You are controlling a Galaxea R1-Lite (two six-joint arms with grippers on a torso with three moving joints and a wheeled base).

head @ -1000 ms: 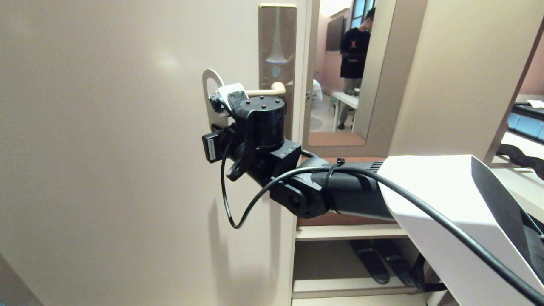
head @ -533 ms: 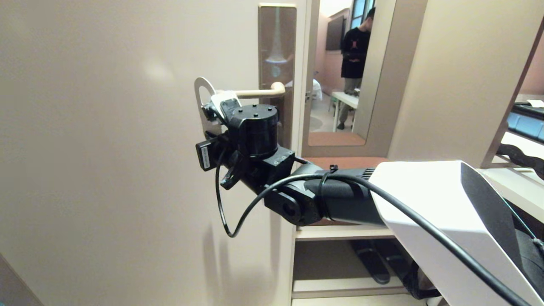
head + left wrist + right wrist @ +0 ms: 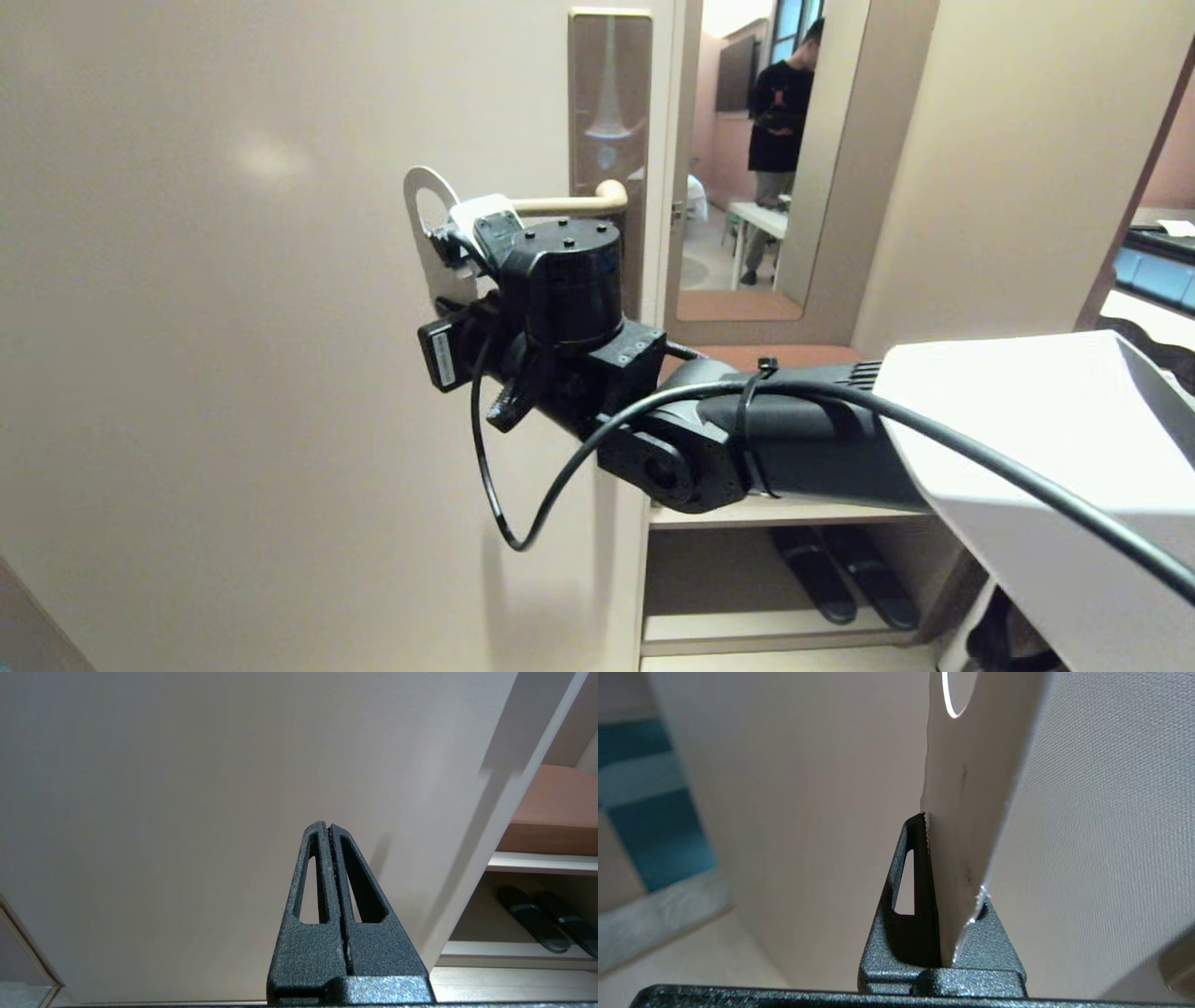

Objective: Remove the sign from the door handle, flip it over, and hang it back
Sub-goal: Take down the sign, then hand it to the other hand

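One flat white sign [image 3: 422,210] with oval hole, upright, pinched by right end effector [image 3: 457,245], left of door handle [image 3: 569,202]

Smooth matt card sign [image 3: 971,812], rough-grained black plastic claw [image 3: 927,821], glossy bronze metal handle plate [image 3: 609,103].

In the head view the black wrist housing covers the right hand [image 3: 457,250], the lower half of the flat pale rounded card sign [image 3: 420,201], and the part of the tall brown-bronze metal handle plate [image 3: 609,93] below the slim beige lever handle [image 3: 569,202]. The lever's free end at nine o'clock is hidden behind a white block. In the right wrist view the sign's oval hole is cut off at twelve o'clock, and any lettering on its face is unreadable. The person's head [image 3: 812,33] is cut by the mirror's right edge.
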